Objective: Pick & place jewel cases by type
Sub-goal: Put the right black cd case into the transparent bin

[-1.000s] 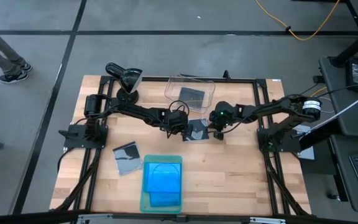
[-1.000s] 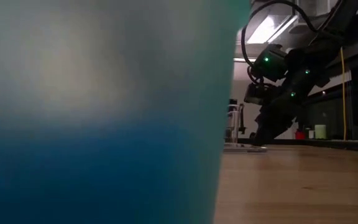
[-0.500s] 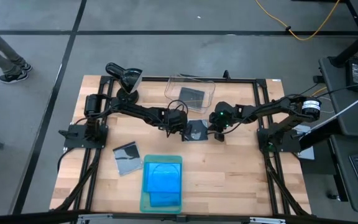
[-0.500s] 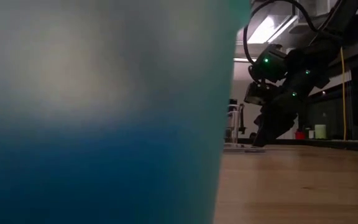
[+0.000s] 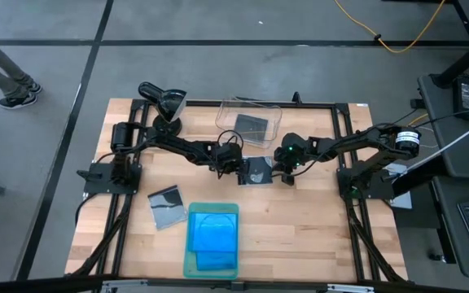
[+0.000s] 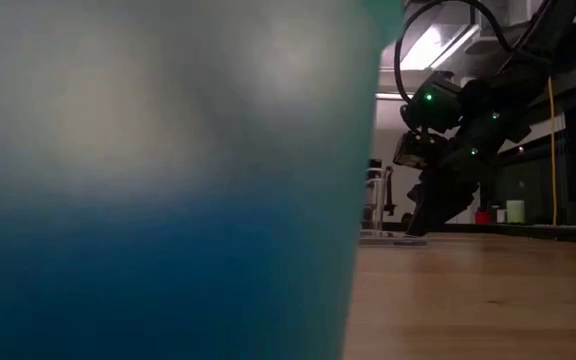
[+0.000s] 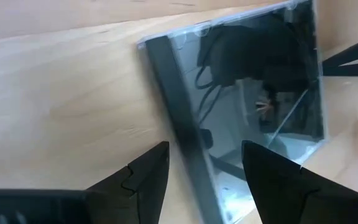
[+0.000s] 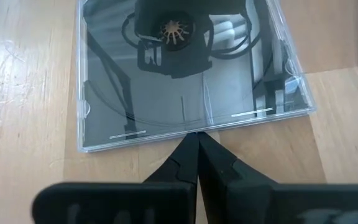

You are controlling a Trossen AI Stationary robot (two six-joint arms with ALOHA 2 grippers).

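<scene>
On the wooden surface (image 5: 300, 220), left hand (image 7: 204, 177), fingers apart, straddles the dark clear-plastic jewel case (image 7: 247, 93); right hand (image 8: 197, 146), fingers together, braces its edge. Next: clamp, lift.

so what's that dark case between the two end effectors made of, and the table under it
The dark jewel case looks like clear hard plastic over a dark inner tray: glossy, with see-through edges, and mirroring the arm above it. The table looks like light wood with a smooth finish, judging by its grain lines and plank seams; whether it is solid or laminate cannot be told.
</scene>
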